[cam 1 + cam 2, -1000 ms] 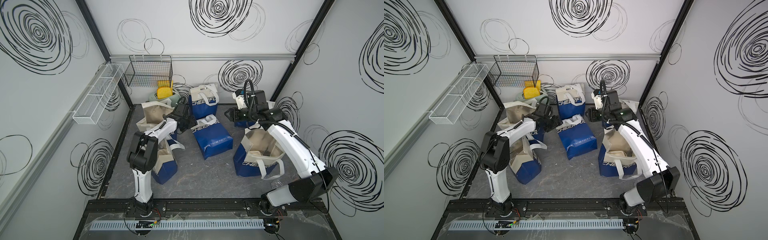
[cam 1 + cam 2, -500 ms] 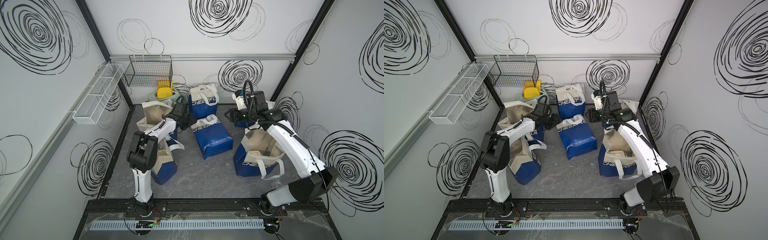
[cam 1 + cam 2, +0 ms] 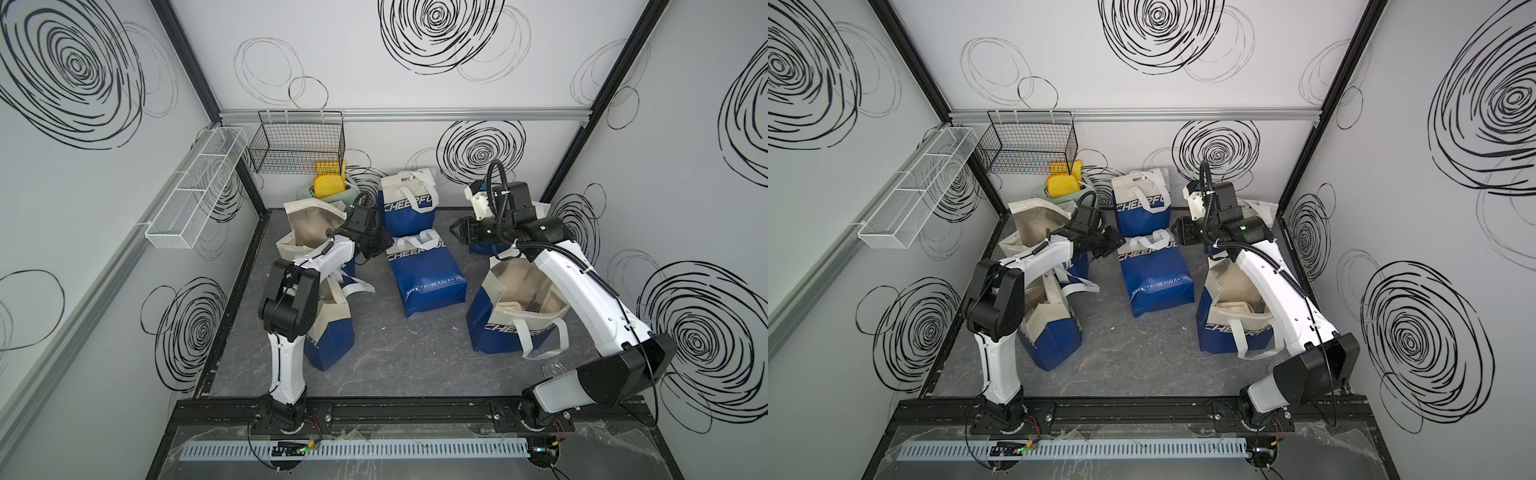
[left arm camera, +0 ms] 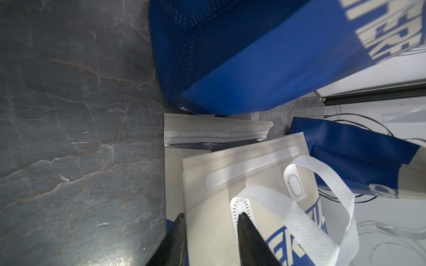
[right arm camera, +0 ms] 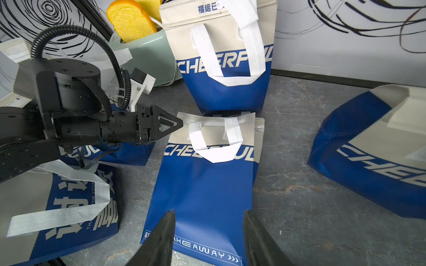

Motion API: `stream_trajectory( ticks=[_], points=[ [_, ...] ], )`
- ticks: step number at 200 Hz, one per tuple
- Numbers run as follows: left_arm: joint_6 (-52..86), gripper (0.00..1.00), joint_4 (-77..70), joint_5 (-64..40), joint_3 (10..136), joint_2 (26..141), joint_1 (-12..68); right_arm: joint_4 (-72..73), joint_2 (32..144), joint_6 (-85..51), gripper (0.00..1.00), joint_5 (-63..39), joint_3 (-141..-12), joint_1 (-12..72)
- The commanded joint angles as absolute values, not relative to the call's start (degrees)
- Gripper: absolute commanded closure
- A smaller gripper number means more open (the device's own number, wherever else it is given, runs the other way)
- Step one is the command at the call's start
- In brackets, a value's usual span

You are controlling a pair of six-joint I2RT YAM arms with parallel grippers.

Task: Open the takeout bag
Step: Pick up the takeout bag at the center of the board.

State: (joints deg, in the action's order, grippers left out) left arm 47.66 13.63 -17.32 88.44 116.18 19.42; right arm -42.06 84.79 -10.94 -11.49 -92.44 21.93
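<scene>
Left gripper (image 4: 211,213): jaws part open, straddling the beige mouth corner of the bag (image 3: 428,276), not yet clamped. The bag lies flat on the floor (image 3: 374,357) between the arms, long axis running away from the robot, mouth farthest. Right gripper (image 5: 208,214): open, empty, clear of it. Left arm is nearer.

A black wire basket (image 3: 297,143) hangs on the back wall (image 3: 415,95), a white wire rack (image 3: 195,189) on the side wall (image 3: 83,216). Under the basket, on the grey marbled table (image 3: 386,353), stands a pale green container (image 5: 147,53) holding two yellow slices (image 5: 130,20), perhaps toy bread. Black swirls (image 3: 436,25) mark both walls.
</scene>
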Motion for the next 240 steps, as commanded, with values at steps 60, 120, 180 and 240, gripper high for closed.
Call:
stream_trajectory(
  ticks=[60, 120, 180, 240],
  points=[
    [44.14, 1.00, 6.66, -20.74, 88.34, 115.37, 19.68, -43.49, 82.69, -10.71, 0.49, -10.46, -92.29, 21.80],
    [35.45, 1.00, -4.30, -22.21, 79.03, 104.95, 21.58, -40.29, 78.07, -11.38, 0.49, -7.30, -89.09, 21.77],
    [19.80, 1.00, -18.57, -24.25, 59.77, 82.80, 25.98, -23.27, 61.17, -8.04, 0.49, -4.12, -73.66, 21.97],
    [12.62, 1.00, -16.49, -16.39, 46.47, 65.85, 35.94, -20.84, 53.75, -5.89, 0.49, -5.45, -69.82, 22.06]
  ],
)
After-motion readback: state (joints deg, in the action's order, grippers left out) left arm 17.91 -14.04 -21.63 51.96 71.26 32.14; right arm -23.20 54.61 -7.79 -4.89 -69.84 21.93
